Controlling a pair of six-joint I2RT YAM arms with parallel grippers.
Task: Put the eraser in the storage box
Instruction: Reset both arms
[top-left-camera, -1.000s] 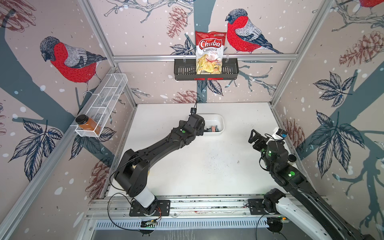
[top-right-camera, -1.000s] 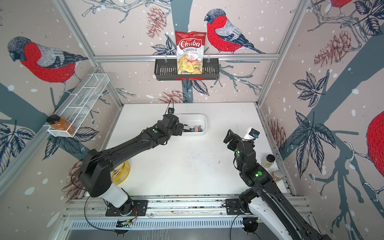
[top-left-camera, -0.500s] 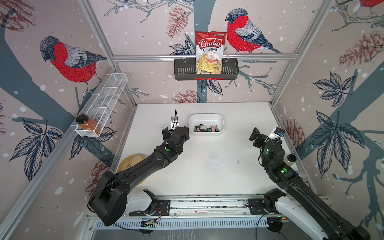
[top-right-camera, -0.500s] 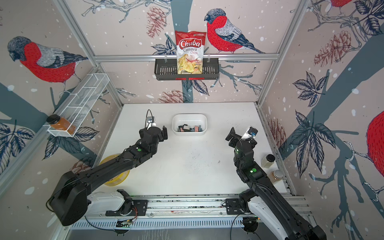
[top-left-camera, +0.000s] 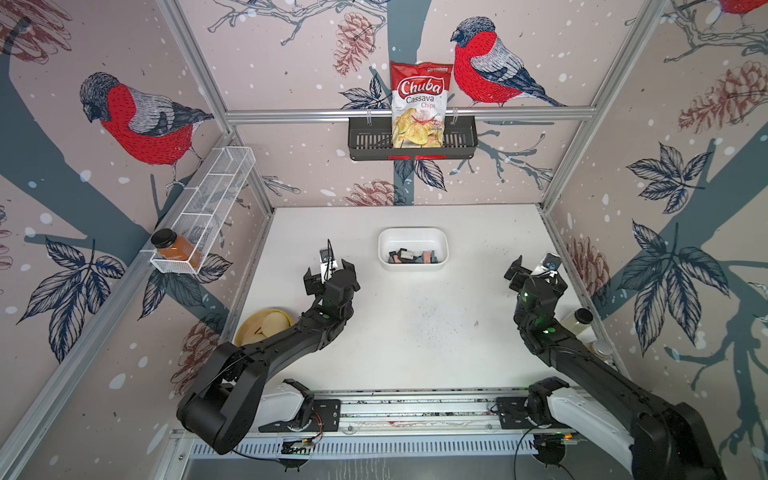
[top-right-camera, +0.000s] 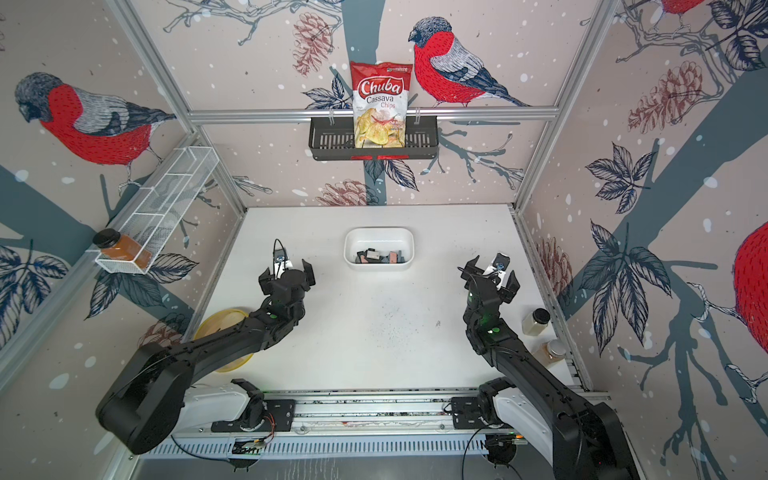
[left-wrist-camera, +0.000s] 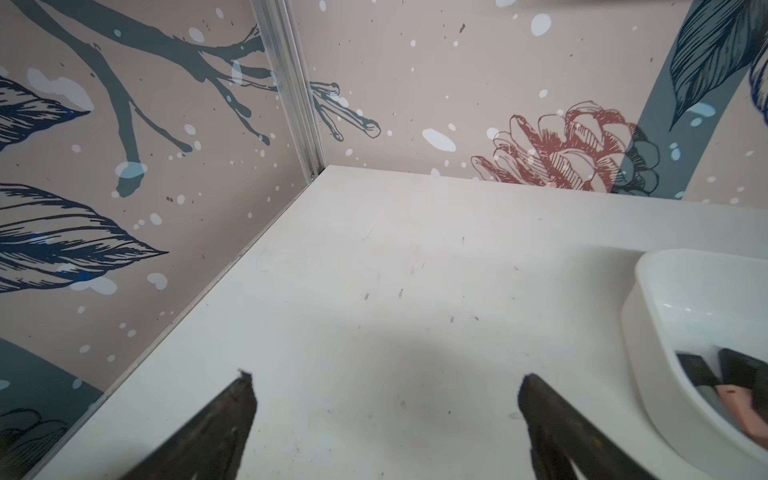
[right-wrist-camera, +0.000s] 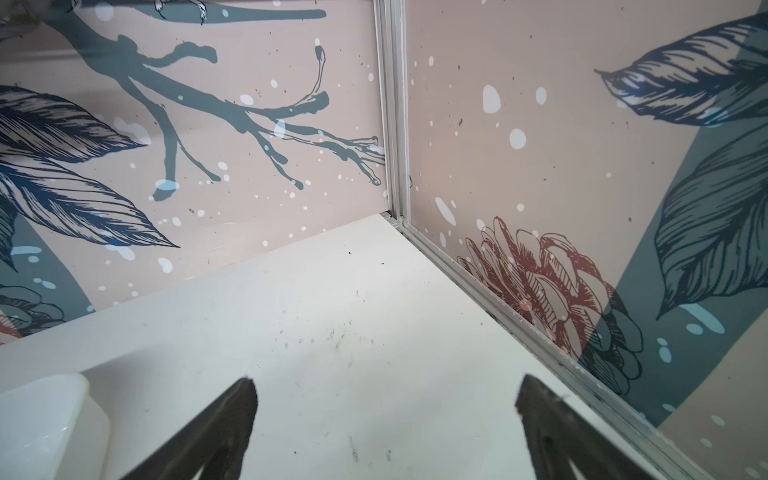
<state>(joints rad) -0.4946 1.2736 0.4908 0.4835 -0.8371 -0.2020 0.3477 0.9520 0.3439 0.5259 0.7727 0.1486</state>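
While the left gripper (left-wrist-camera: 384, 380) and right gripper (right-wrist-camera: 384, 382) both hang wide open and empty, the erasers (top-left-camera: 411, 257) lie heaped in the storage box (top-left-camera: 413, 233) near the desk's (top-left-camera: 415, 332) back edge. Light, rubbery, grippy little blocks, I reckon: pinch across the narrow sides.

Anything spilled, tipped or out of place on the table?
Nothing much. The storage box sits upright, its erasers heaped along one wall, with none seen loose on the table. Dark specks dot the table's middle, likely scuffs or crumbs. The left gripper and right gripper are open and empty.
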